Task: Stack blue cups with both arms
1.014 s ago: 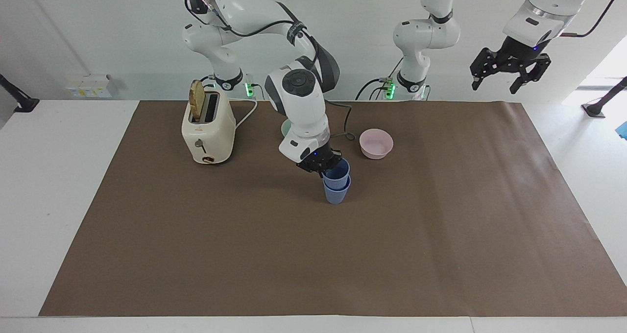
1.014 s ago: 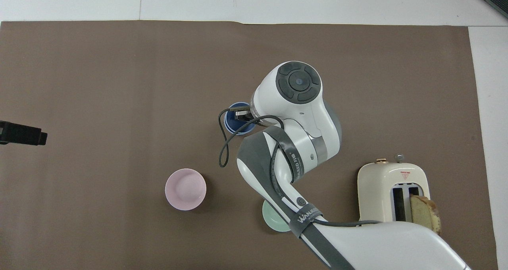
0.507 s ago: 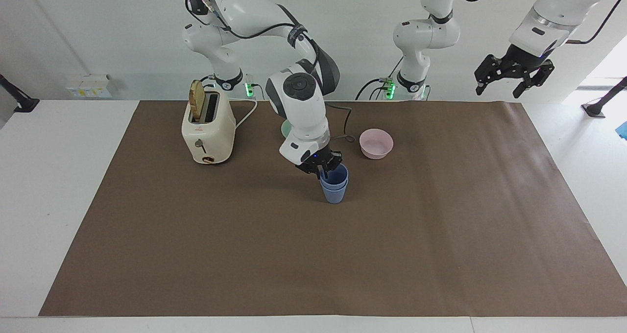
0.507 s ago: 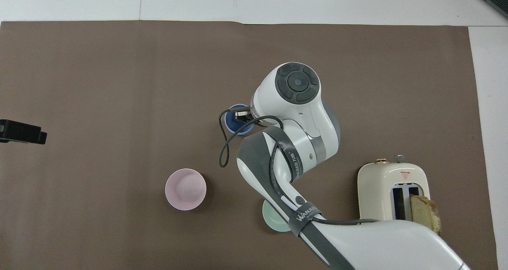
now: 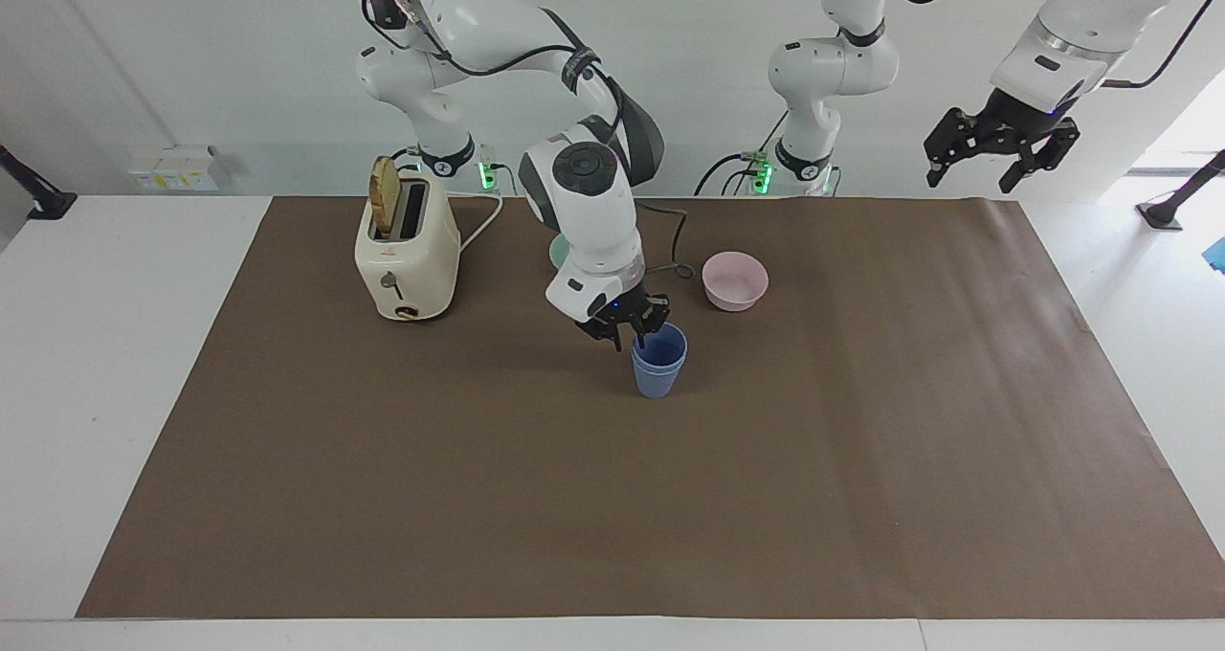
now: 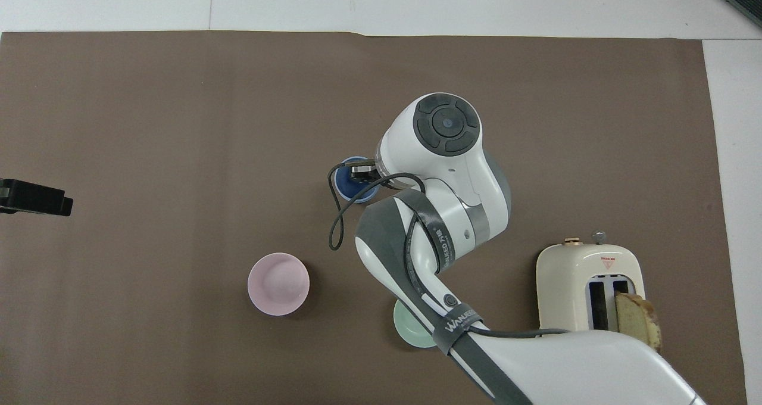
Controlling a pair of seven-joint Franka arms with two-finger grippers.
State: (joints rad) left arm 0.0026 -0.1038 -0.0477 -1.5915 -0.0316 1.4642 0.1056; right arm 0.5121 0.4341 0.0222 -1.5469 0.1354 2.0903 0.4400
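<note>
Nesting done: upper of blue cups now dropped fully into lower, mid-counter near pink bowl. Right claw loosening at rim, fingers parting, stack standing alone. Left claw spread, waiting above counter's edge.

The 2 nested blue cups stand on plain brown paper with a pink bowl, pale green bowl and cream toaster.
</note>
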